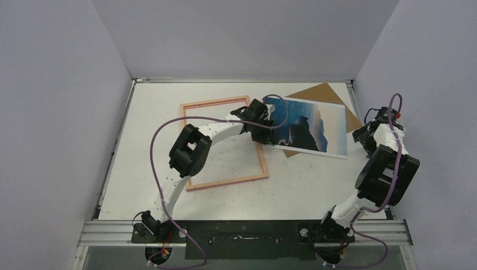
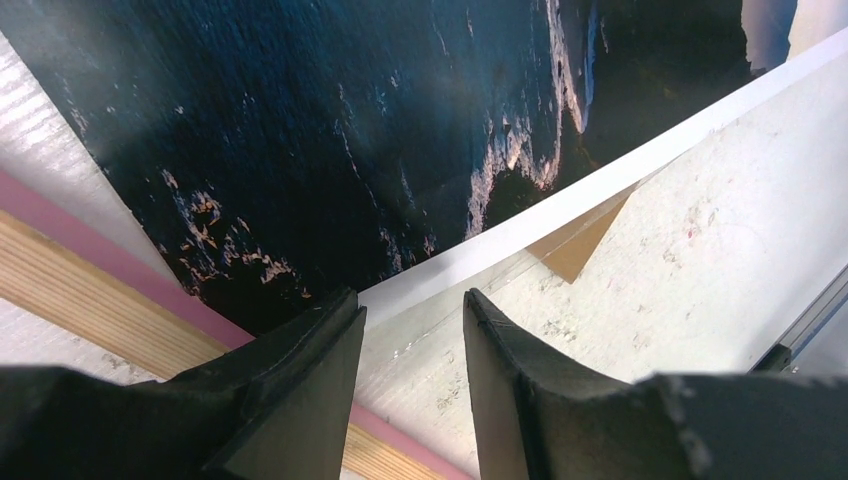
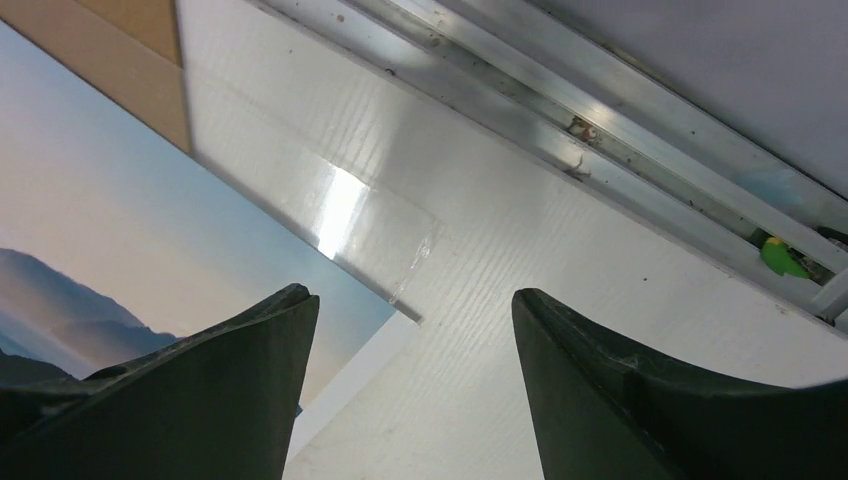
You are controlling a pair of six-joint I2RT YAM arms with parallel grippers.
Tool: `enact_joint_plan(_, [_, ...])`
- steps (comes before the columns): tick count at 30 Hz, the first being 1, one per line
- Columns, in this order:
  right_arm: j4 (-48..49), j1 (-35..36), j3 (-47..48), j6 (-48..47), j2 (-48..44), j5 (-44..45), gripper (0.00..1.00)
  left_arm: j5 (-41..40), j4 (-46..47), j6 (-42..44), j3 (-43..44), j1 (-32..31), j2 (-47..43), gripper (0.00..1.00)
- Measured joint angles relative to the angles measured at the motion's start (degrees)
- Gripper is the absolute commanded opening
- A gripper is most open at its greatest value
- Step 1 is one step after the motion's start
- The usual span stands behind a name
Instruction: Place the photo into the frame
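While the glossy rectangular seascape photo [image 1: 315,126] lies face up, partly on the plain brown backing board [image 1: 318,93] and just right of the thin pinkish rectangular frame [image 1: 216,102], the left gripper [image 2: 412,300] stands half-open at its white border, gripping nothing. The right gripper [image 3: 415,295] gapes wide over a pale-sky corner.

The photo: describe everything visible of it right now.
The photo is a glossy rectangular print: dark cliffs, blue sea, pale sky, thin white border. It lies picture side up, askew, right of the frame, partly covering a brown board. One corner reaches the frame's pink rail by the left end effector, whose fingers stand apart; contact is unclear.
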Motion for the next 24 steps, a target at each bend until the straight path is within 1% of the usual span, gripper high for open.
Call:
enact_joint_plan(3, [0.5,-1.5,-0.5,0.3,0.0,-0.6,0.75,0.3,-2.1,1.3,2.1,0.1,1.0,0.42])
enact_joint_plan(6, [3.4,-3.2,-4.0,1.2,0.0,-3.5,0.74,1.0,-3.6,2.0,3.5,0.3,1.6,0.42])
enact_joint_plan(10, [6.6,-4.4,-10.4,3.4,0.0,-8.2,0.67,2.7,-4.2,2.4,4.1,1.1,2.1,0.42])
enact_joint_plan(12, [8.5,-4.8,-11.8,4.2,-0.3,-9.7,0.63,3.6,-4.3,2.4,4.2,1.6,2.3,0.40])
enact_joint_plan(14, [11.9,-4.9,-12.9,5.3,-0.5,-11.3,0.62,4.2,-4.6,2.5,4.5,2.1,2.6,0.40])
enact_joint_plan(20, [18.7,-5.8,-15.3,7.0,-0.8,-14.1,0.62,5.9,-6.9,2.9,7.3,3.0,4.2,0.39])
enact_joint_plan(24, [21.7,-7.0,-16.1,6.5,-0.8,-16.0,0.63,6.2,-9.0,3.0,9.4,3.2,5.2,0.38])
